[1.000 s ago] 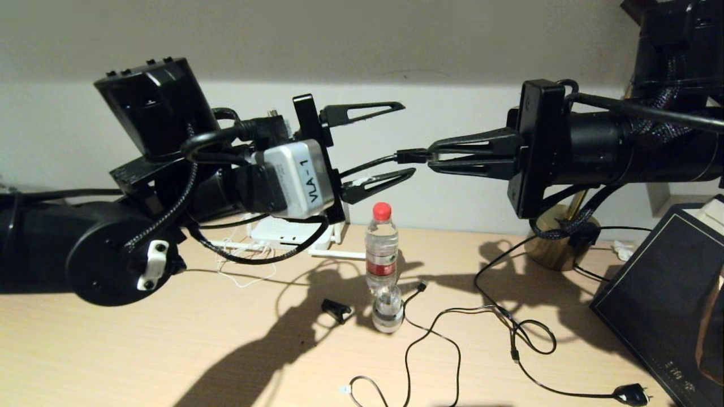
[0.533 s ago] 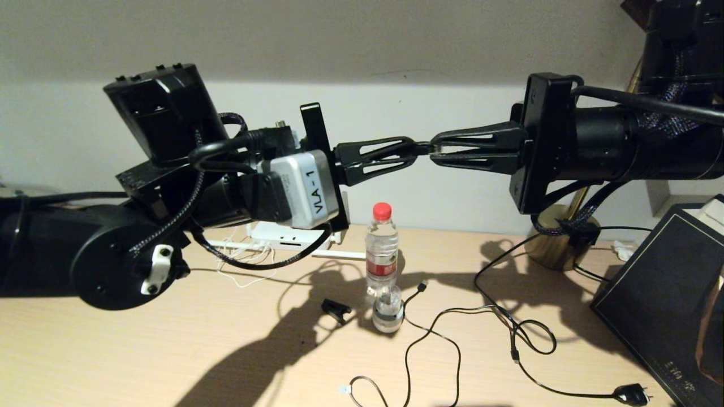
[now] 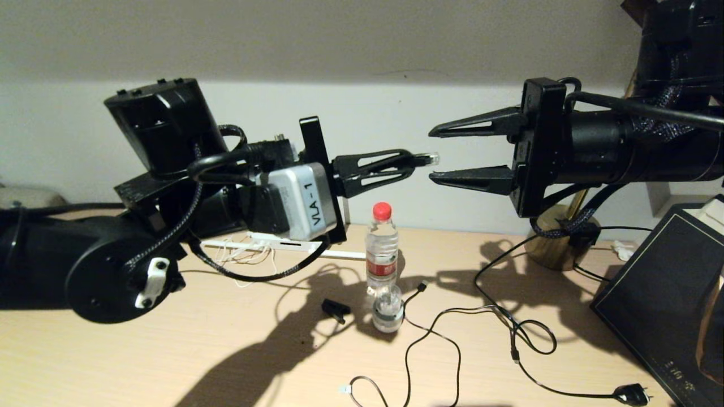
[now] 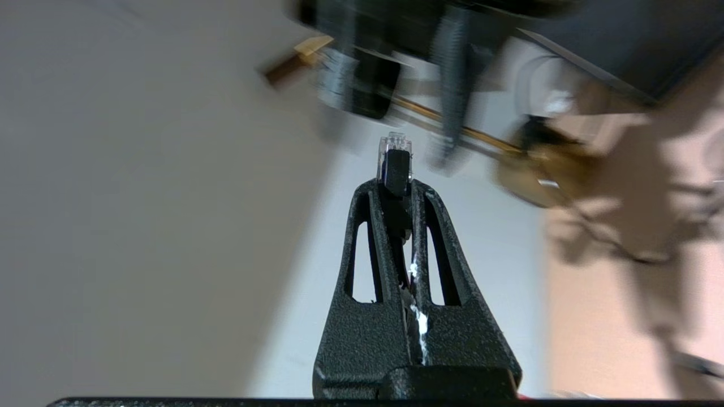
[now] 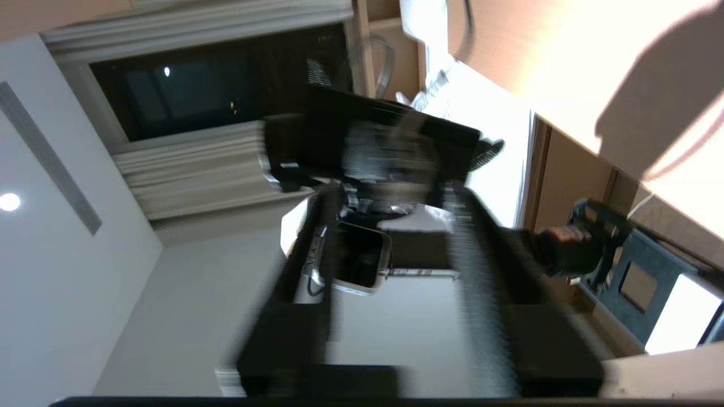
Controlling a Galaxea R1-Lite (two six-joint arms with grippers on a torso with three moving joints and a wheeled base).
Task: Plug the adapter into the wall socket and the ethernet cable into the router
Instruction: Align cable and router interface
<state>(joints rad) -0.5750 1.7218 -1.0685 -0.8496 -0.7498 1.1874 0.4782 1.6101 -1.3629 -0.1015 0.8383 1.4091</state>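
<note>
My left gripper (image 3: 416,161) is raised above the desk and shut on the ethernet cable's plug (image 3: 425,159), whose clear tip pokes out past the fingertips. The left wrist view shows that plug (image 4: 394,164) pinched between the closed fingers (image 4: 370,237). My right gripper (image 3: 431,155) faces it from the right and is open, with one finger above the plug tip and one below, touching nothing. The white router (image 3: 283,243) lies at the back of the desk, mostly hidden behind my left wrist, with one flat antenna (image 3: 339,254) showing. The adapter and the wall socket are out of view.
A water bottle (image 3: 382,263) stands mid-desk below the grippers, with a small black clip (image 3: 336,310) beside it. Loose black cords (image 3: 509,328) curl to the right, ending in a black plug (image 3: 630,394). A brass lamp base (image 3: 557,243) and a black box (image 3: 662,294) are at right.
A second ago my right gripper held the plug and my left was open. My left gripper closed on the plug, then my right opened and let go.
</note>
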